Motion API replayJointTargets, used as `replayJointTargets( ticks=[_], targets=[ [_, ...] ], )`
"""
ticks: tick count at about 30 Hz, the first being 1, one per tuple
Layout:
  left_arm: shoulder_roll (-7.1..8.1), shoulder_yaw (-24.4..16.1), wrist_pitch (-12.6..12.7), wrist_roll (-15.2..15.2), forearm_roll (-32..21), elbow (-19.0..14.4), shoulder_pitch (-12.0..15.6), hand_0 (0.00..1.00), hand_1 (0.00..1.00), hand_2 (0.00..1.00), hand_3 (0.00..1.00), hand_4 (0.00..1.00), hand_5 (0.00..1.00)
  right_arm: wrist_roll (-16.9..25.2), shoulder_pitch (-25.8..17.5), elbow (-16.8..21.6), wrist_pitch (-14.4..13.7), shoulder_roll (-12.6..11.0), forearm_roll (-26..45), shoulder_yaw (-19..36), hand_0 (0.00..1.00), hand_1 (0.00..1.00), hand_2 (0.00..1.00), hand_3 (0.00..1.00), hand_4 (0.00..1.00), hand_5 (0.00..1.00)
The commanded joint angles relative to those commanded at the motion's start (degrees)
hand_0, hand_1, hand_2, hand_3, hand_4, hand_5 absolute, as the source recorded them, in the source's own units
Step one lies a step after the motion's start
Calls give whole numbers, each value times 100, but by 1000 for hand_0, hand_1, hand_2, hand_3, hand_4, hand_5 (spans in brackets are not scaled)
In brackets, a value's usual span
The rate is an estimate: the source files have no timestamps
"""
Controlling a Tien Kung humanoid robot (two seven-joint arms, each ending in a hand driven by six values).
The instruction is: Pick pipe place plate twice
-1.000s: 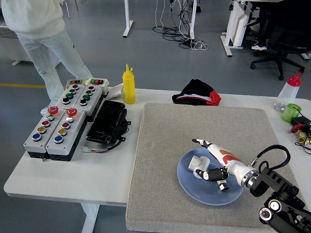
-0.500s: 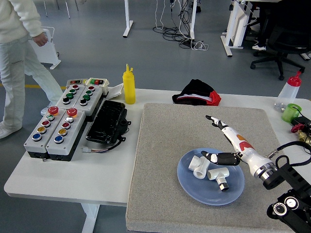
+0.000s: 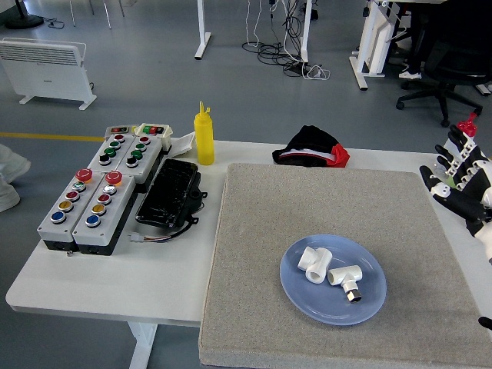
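Observation:
Two white pipe fittings lie side by side on the blue plate (image 3: 369,304) on the grey mat: an elbow piece (image 3: 314,264) on the left and a tee piece (image 3: 346,278) with a metal end on the right. My right hand (image 3: 458,178) is raised at the right edge of the picture, well away from the plate, with its fingers spread and nothing in it. My left arm is out of view.
At the table's left stand four grey button boxes (image 3: 100,186) and a black device (image 3: 169,192). A yellow squeeze bottle (image 3: 204,135) and a black-and-red cloth (image 3: 312,146) sit at the back. A person's shoe (image 3: 8,188) shows at the far left edge.
My right hand has let go of the tee piece on the plate and drawn back up to the right edge. The person has walked out to the left.

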Motion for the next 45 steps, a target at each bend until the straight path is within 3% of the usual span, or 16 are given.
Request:
replayJointTargets(
  ticks=[7,14,24,45],
  targets=[
    [0,20,4,-12,-55,5,-21,598,588,677,695,523,998,-255,-613,-167,490,222,1634,1311,897,843,945,909,645,385],
    [0,19,-6,-9,-48,20,-57,597,584,677,692,524,998,-487,-1074,-229,692,420,3213,1893,878,826,924,893,650,396],
    [0,3,7,-6,-37,26,-112,597,582,675,690,523,998,-648,-1355,-318,735,681,3381,2236,851,803,884,858,634,406],
    [0,-17,5,17,4,24,-175,597,579,675,690,523,998,-888,-1324,-477,866,796,3351,2233,866,810,890,855,606,479]
  ],
)
